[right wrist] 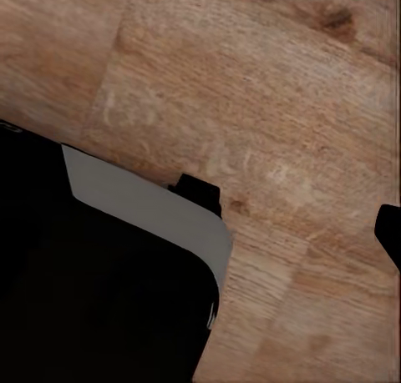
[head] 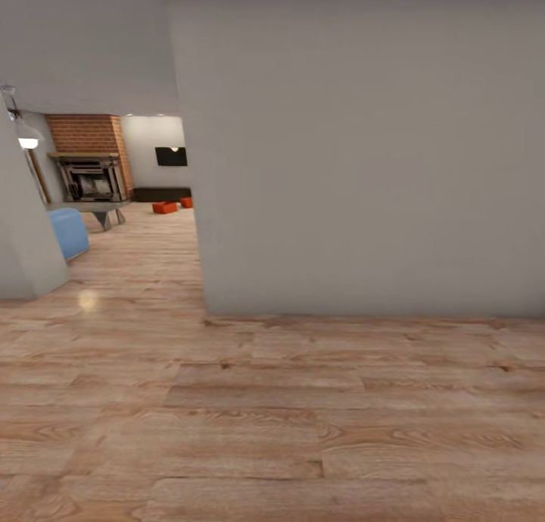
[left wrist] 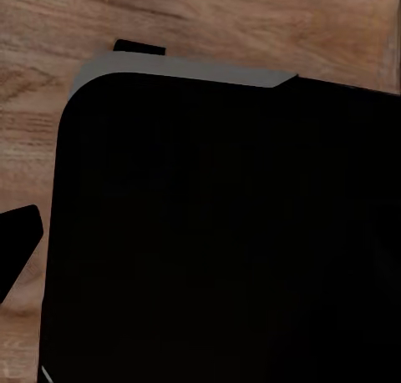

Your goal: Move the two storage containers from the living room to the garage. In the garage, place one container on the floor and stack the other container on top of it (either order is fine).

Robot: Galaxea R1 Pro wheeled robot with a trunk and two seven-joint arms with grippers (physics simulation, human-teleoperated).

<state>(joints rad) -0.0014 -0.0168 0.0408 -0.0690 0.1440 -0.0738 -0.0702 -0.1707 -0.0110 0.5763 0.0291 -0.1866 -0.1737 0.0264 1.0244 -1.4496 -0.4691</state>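
Head view: grey wall (head: 363, 143) close ahead; past its left edge, two storage containers (head: 164, 207) on the wood floor (head: 272, 431) by the dark low cabinet (head: 161, 194), near the brick fireplace (head: 89, 158). Left wrist view: black robot body (left wrist: 225, 233) above planks. Right wrist view: same. Gripper states cannot be told.

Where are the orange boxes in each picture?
Head view: two orange-red rectangular storage containers sit far away, left of the grey wall, near the brick fireplace.
Left wrist view: not there.
Right wrist view: not there.
Shared landmark: light wood plank floor.
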